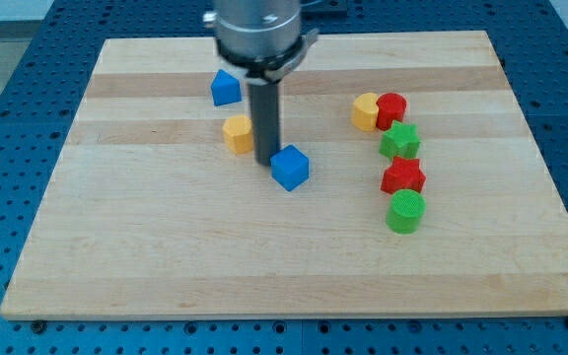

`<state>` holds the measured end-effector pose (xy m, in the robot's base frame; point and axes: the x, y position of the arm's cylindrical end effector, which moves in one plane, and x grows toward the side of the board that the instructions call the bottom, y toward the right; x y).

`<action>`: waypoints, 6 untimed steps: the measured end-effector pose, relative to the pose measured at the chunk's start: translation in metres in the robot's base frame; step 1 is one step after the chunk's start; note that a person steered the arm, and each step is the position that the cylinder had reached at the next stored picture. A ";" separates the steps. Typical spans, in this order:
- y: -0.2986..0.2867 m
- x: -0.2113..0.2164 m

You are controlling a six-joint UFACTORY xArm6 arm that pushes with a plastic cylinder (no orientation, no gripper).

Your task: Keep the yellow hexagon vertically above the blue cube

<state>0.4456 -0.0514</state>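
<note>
- Camera view looks down at a wooden board (pixel 166 266) sitting on a blue pegboard table (pixel 8 59), with the arm coming in from the top centre of the frame.
- No claw on this rig, so nothing is grasped or released; it's just a straight dark rod (pixel 265 118), and my tip (pixel 266 161) sits down at the board a bit above the middle of the frame.
- The tip is wedged between two blocks: the yellow hexagon (pixel 237 132) is just to its left and slightly higher in the frame, and the blue cube (pixel 290 167) is right against it on the lower right. Can't tell for sure if the rod actually touches the hexagon, looks super close.
- So right now the yellow hexagon is up and to the left of the blue cube, not straight above it.
- A second blue block (pixel 225 88), kind of pointed on top, sits higher up and left of the rod.
- Over on the right side there's a loose column: a yellow block (pixel 365 111) touching a red cylinder (pixel 391 108), then a green star (pixel 400 141), a red star (pixel 403 177) and a green cylinder (pixel 405 211) at the bottom of it.
</note>
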 end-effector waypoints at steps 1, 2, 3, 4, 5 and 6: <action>-0.033 0.025; -0.060 0.038; -0.077 -0.010; -0.077 -0.012; -0.066 -0.020; -0.029 -0.038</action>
